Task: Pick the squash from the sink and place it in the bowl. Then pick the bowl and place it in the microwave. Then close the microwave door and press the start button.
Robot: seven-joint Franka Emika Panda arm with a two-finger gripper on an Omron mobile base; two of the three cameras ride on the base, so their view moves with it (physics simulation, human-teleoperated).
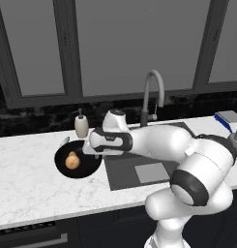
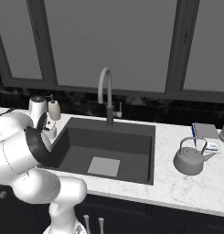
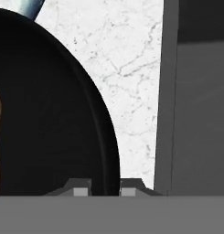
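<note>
The black bowl (image 1: 77, 162) stands on the white marble table (image 1: 28, 179), just beside the left edge of the sink (image 1: 139, 172). The squash (image 1: 71, 160) lies inside the bowl, a little left of its middle. The sink is a dark grey basin with a lighter square on its bottom, and it holds nothing else that I can see. In the hand view the fingers (image 3: 100, 188) stand close together on the two sides of the bowl's right rim (image 3: 111, 151), so they are gripping the bowl at its edge. Between this rim and the sink wall there is only a narrow strip of bare table. A beige soap dispenser (image 1: 81, 124) stands near, behind the bowl. The faucet (image 1: 151, 97) rises behind the sink. Far on the right side a grey kettle (image 2: 190, 159) sits on the table, well apart from the bowl. To the left of the bowl the table is free but for a small blue-grey thing at the bowl's back-left rim.
</note>
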